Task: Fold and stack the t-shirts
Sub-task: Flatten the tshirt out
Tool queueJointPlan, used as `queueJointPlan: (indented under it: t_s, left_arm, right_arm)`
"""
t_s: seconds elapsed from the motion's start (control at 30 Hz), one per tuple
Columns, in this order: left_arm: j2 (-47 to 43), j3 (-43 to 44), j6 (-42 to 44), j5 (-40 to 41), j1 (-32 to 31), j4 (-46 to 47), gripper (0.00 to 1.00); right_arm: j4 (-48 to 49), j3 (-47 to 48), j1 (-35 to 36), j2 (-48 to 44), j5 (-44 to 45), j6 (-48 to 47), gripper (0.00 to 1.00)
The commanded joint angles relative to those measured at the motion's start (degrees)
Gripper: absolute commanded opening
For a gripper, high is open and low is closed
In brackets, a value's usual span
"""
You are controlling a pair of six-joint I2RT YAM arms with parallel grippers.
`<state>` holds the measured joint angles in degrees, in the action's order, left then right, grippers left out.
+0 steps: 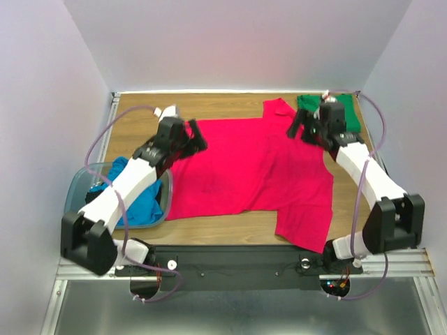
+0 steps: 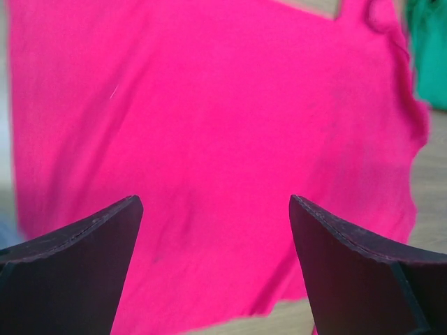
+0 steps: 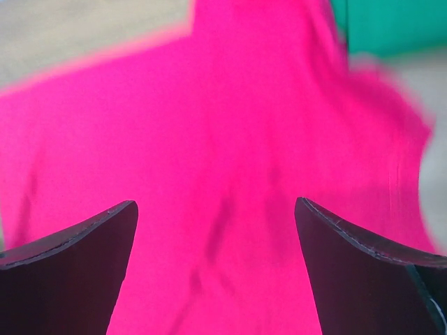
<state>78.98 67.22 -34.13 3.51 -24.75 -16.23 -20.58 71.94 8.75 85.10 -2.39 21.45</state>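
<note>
A crimson-pink t-shirt [image 1: 248, 171] lies spread flat across the middle of the table, one sleeve at the far side and one at the near right. It fills the left wrist view [image 2: 209, 125] and the right wrist view [image 3: 223, 153]. My left gripper [image 1: 196, 136] hovers open over the shirt's far left edge, nothing between its fingers. Open and empty too, my right gripper [image 1: 297, 125] hangs over the far right part of the shirt. A green t-shirt [image 1: 349, 115] lies folded at the far right corner, partly hidden by the right arm. A blue t-shirt [image 1: 140, 202] sits in the tub.
A translucent grey-blue tub [image 1: 84, 183] stands at the near left, under the left arm. Bare wood table [image 1: 230, 108] shows along the far side and at the near right. White walls close in the table on three sides.
</note>
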Motion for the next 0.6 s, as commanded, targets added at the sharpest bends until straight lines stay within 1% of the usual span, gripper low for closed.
queueJointPlan:
  t_s: [0.0, 0.03, 0.07, 0.13, 0.17, 0.2, 0.23, 0.27, 0.33, 0.47, 0.57]
  left_arm:
    - [-9.35, -13.23, -6.64, 3.96, -1.43, 0.32, 0.98]
    - [-10.85, -15.17, -7.7, 4.05, -2.4, 0.41, 0.99]
    - [-13.21, -18.32, -9.53, 4.05, -4.58, 0.58, 0.98]
    - [-14.2, -20.37, -11.39, 3.88, -6.7, 0.5, 0.98]
    - [-14.38, -21.51, -12.27, 3.53, -8.45, 0.15, 0.98]
    - [-14.47, -22.04, -12.89, 3.78, -8.47, 0.06, 0.98]
    - [-14.47, -22.74, -13.41, 4.13, -10.47, -0.03, 0.98]
    - [-14.56, -23.27, -13.85, 4.75, -11.1, -0.21, 0.98]
    - [-14.64, -25.38, -15.79, 4.84, -12.51, 0.05, 0.98]
    - [-13.24, -26.79, -15.97, 5.37, -12.86, 0.76, 0.98]
    - [-11.31, -26.53, -15.97, 5.28, -13.04, 1.02, 0.98]
  right_arm:
    - [-1.31, -12.15, 0.65, -8.09, 0.37, 6.22, 1.0]
    - [-1.31, -16.35, 0.65, -12.63, 0.63, 7.19, 1.0]
    - [-1.31, -18.31, 0.56, -14.33, 0.64, 9.11, 1.0]
    - [-1.48, -22.61, 0.65, -19.33, -0.59, 10.45, 1.0]
    - [-1.48, -23.77, 0.65, -20.92, -1.64, 11.58, 1.0]
    - [-1.48, -24.82, 0.65, -22.24, -1.65, 12.29, 1.0]
    - [-1.92, -25.96, 0.65, -23.56, -1.91, 13.17, 1.0]
    - [-1.92, -27.98, 0.65, -26.01, -2.26, 14.13, 1.0]
    - [-2.01, -29.83, 0.65, -27.79, -1.92, 14.41, 1.0]
    - [-2.71, -32.48, 0.65, -26.57, 0.54, 14.84, 1.0]
    - [-2.98, -32.22, 0.56, -21.05, 4.4, 15.11, 1.0]
